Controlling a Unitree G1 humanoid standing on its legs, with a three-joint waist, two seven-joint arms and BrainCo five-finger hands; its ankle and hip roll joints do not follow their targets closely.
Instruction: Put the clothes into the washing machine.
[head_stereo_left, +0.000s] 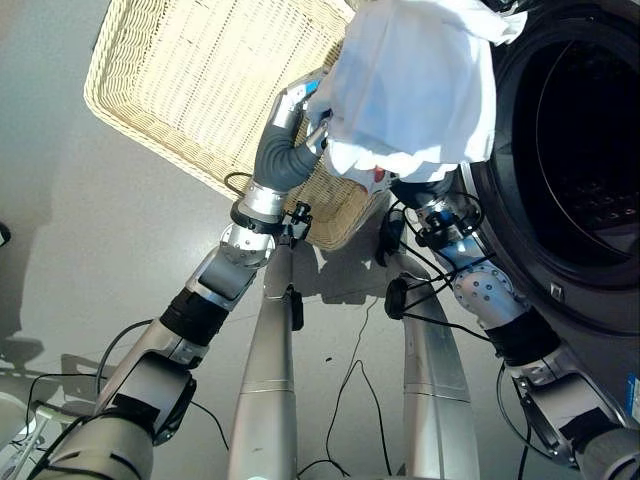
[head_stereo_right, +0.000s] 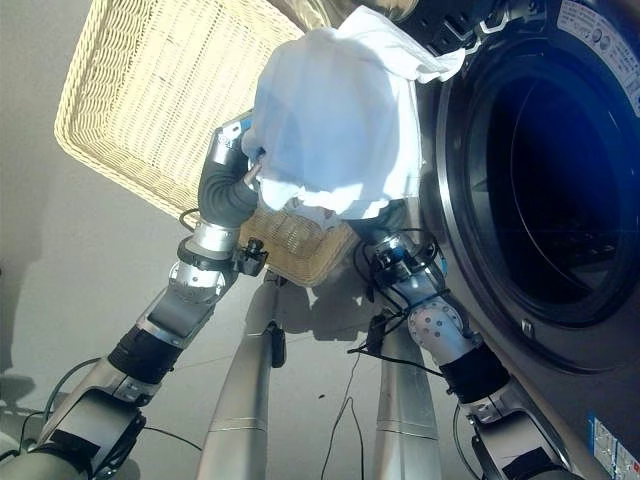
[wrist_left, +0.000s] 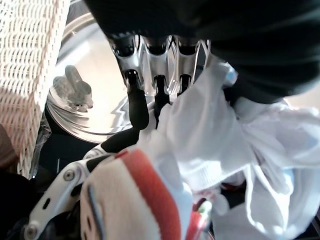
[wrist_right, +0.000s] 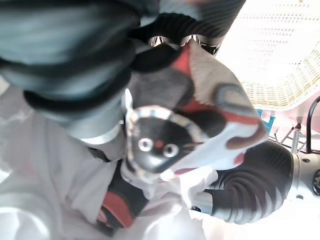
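We hold the white clothes (head_stereo_left: 410, 90) clamped in both hands (head_stereo_left: 300, 105) (wrist_right: 165, 145), the washing machine opening (head_stereo_left: 590, 140) just right.

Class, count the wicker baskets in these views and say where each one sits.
1: a pale wicker basket on the floor, left of the washing machine, behind the raised white clothes.
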